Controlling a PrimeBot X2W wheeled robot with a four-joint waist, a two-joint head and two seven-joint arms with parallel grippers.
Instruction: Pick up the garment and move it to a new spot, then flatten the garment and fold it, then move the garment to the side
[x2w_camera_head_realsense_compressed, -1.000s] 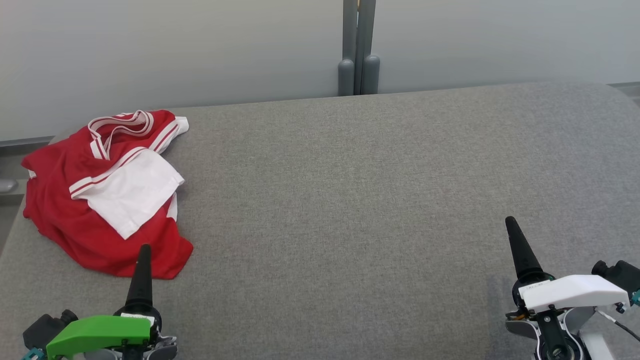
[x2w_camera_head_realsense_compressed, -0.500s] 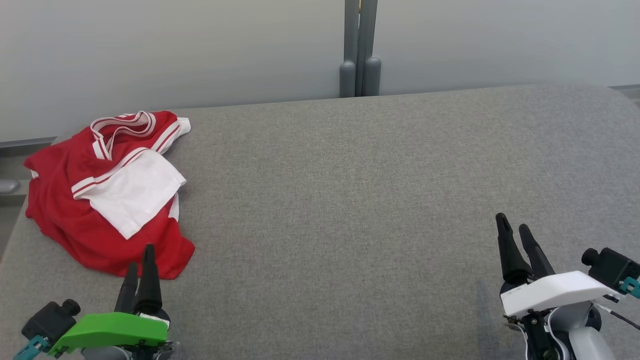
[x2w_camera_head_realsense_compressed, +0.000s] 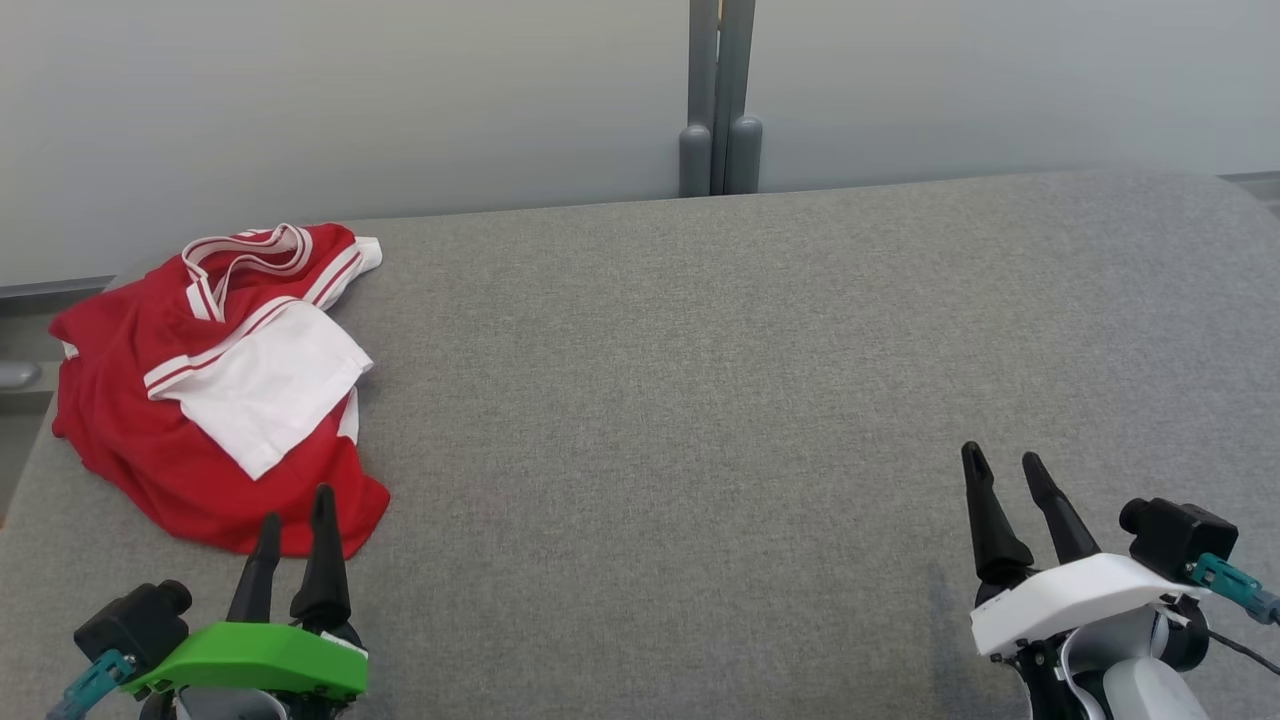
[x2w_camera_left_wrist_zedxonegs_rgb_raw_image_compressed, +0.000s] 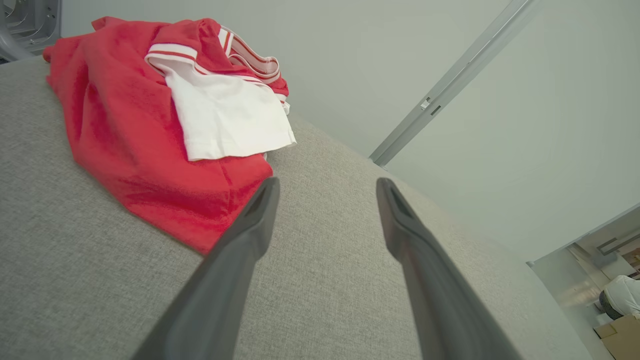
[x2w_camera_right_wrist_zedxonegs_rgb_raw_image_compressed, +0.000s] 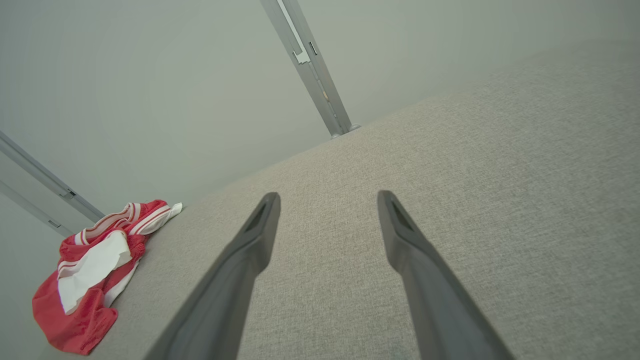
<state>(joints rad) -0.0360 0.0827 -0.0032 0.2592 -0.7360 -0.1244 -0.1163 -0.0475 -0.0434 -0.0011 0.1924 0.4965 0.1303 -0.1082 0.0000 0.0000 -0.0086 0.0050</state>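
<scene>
Lying crumpled at the far left corner of the worktop (x2w_camera_head_realsense_compressed: 700, 400), the garment (x2w_camera_head_realsense_compressed: 200, 400) sits right at its left edge. The left tool (x2w_camera_head_realsense_compressed: 296, 506) hangs spread and empty just short of the near hem, and the right tool (x2w_camera_head_realsense_compressed: 1000, 455), likewise spread and empty, is well apart. Pinching only one loose layer could drag the garment off that edge

No writing, label, brand, number or sign can be read in any of the views. The garment (x2w_camera_head_realsense_compressed: 130, 430), lying at the far left, carries only plain red and white stripes on the folds that show.
</scene>
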